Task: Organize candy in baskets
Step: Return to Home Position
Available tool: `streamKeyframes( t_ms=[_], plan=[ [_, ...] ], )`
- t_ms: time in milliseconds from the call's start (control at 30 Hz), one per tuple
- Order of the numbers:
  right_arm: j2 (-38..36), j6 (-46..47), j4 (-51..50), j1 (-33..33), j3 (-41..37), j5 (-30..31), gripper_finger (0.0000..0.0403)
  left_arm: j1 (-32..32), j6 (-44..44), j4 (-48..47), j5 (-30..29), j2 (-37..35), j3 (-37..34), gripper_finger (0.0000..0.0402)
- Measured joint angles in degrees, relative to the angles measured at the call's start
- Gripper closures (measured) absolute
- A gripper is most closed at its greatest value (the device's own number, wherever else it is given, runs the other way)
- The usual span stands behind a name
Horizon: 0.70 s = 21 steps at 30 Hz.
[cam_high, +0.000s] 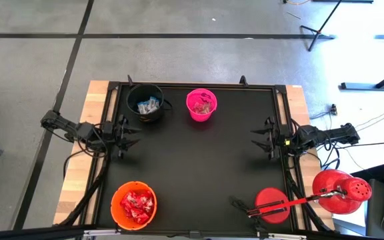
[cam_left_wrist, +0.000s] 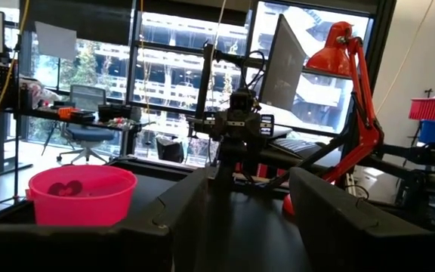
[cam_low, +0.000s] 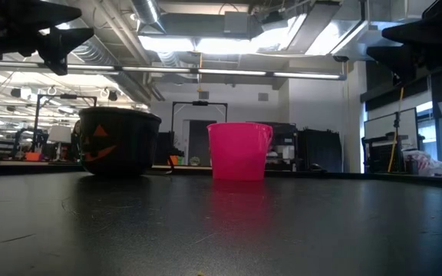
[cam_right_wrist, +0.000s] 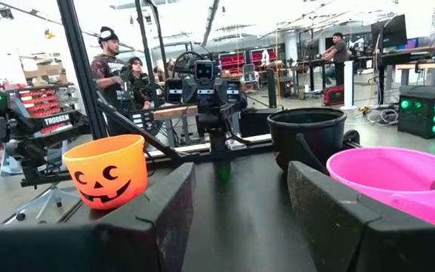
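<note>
Both are parked: the left arm (cam_high: 79,130) sits folded low at the black tabletop's (cam_high: 199,173) nine o'clock edge, and the right arm (cam_high: 319,135) mirrors it at three. The left end effector (cam_high: 131,133) and right end effector (cam_high: 259,140) face each other across the tabletop, fingers spread, gripping nothing. Blue-and-white candy bars (cam_high: 147,105) lie in the black round plastic bucket (cam_high: 129,103) at eleven. Dark-wrapped sweets (cam_high: 204,105) are in the pink round plastic bucket (cam_high: 189,107) at twelve, and red shiny packets (cam_high: 136,205) are in the orange round plastic bucket (cam_high: 115,205) at seven. A white TROSSEN label (cam_right_wrist: 57,119) reads clearly beyond the orange one.

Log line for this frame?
left gripper open, left side; right gripper open, right side; black bucket: blue-white bars; pink bucket: dark candy; orange bucket: red candy
</note>
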Motion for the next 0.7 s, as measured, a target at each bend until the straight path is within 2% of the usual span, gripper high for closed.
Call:
streamKeyframes(
  t_ms=[233,700],
  plan=[
    [0.0,0.72,-0.49,0.0,0.0,4.27,0.0189,0.0,0.04,0.0,-1.86,0.0,0.0,0.0223],
    [-0.01,0.71,-0.96,0.02,0.02,4.42,0.0189,0.02,0.09,0.0,-1.88,0.0,0.0,0.0223]
  ],
)
